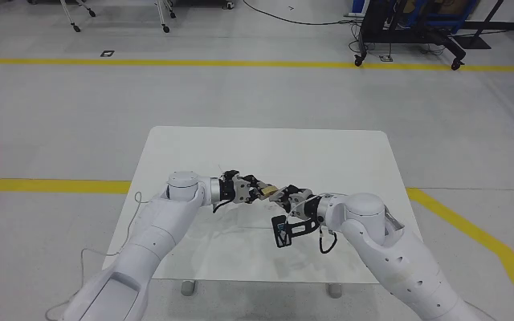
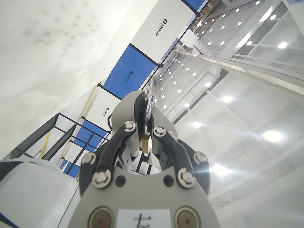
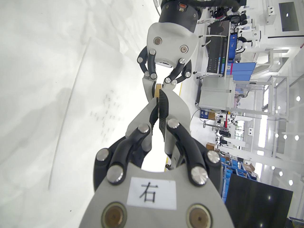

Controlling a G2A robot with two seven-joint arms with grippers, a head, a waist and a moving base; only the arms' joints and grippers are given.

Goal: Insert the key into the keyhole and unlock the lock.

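Pads (image 3: 163, 110) of the right end effector (image 3: 158, 97) are pressed shut, their tips at the brass lock (image 3: 157, 92); whether they pinch the key I cannot tell. Beyond, the left end effector (image 2: 145, 113) clamps that lock, held above the white surface (image 1: 337, 152).

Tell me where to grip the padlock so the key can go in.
Pinch the padlock across its flat faces near the shackle, as the left gripper does: it is thin and flat, so the jaws should seat squarely. Come from the end away from the keyhole, leaving that free.
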